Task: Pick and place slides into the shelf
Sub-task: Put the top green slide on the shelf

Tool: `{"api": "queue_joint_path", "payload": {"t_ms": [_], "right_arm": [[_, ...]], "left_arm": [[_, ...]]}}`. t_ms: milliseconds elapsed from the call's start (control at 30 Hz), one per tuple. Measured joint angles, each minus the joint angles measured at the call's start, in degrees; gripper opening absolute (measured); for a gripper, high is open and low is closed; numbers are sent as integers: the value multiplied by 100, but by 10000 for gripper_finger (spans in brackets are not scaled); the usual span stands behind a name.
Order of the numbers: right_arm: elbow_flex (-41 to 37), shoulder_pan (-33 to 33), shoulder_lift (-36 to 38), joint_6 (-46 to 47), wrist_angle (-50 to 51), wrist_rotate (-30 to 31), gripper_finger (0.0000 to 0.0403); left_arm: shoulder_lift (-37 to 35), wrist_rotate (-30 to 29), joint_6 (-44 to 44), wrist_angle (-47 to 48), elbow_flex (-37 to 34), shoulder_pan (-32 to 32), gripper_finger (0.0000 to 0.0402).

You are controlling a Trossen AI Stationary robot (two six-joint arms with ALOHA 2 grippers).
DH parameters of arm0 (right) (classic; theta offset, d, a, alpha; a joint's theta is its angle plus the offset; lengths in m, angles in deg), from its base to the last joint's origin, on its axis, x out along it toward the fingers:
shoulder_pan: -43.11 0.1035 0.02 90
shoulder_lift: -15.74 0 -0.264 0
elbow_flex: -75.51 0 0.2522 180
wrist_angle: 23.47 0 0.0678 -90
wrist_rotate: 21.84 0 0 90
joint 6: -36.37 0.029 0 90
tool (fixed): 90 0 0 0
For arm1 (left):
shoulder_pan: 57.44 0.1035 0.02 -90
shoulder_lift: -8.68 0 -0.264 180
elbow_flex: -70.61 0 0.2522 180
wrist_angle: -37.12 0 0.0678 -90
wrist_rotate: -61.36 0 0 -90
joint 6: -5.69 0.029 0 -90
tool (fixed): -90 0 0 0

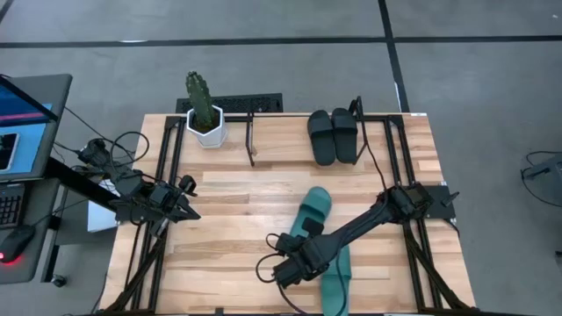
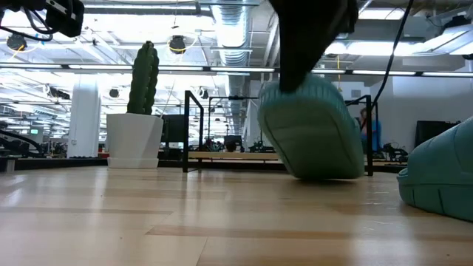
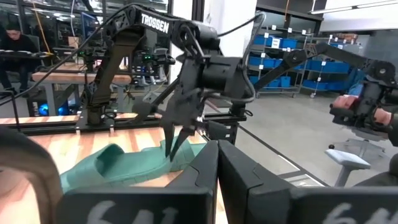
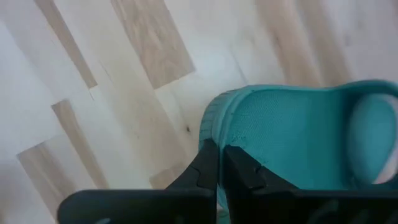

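Note:
My right gripper (image 4: 221, 165) is shut on a teal slide (image 1: 314, 209) at mid-table; the left wrist view shows its fingers (image 3: 176, 146) pointing down onto it. A second teal slide (image 1: 337, 283) lies sole-down by the near edge, also seen in the low view (image 2: 442, 181). Two black slides (image 1: 334, 136) lie side by side within the black shelf frame (image 1: 252, 132) at the far edge. My left gripper (image 1: 189, 211) hangs shut over the table's left side, away from the slides. My right gripper pinches the rim of the teal slide's near end (image 4: 214, 134) between its two fingers. They come from above, slanting steeply down. The near end is raised and the sole (image 2: 314, 129) faces the near edge. Whether the far end touches the wood I cannot tell.
A cactus in a white pot (image 1: 205, 112) stands at the far left beside the shelf. Black arm mounting rails (image 1: 167, 158) run along both sides of the table. Bare wood lies between the arms and in front of the shelf. A laptop (image 1: 22, 123) sits off the table's left.

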Motion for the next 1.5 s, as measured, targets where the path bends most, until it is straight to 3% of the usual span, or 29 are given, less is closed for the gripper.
{"api": "queue_joint_path", "payload": {"t_ms": [467, 767, 1233, 1500], "right_arm": [[1700, -50, 15, -1212, 723, 713, 0], [1723, -224, 216, -1884, 1346, 1113, 0], [1726, -936, 626, -3880, 1170, 1665, 0], [1737, -1653, 872, -5331, 677, 1623, 0]], "left_arm": [[0, 0, -4, -9, 0, -1, 0], [2, 0, -4, -30, 0, 0, 0], [2, -113, -61, -46, 0, 2, 0], [2, -238, -323, -40, 0, 2, 0]]}}
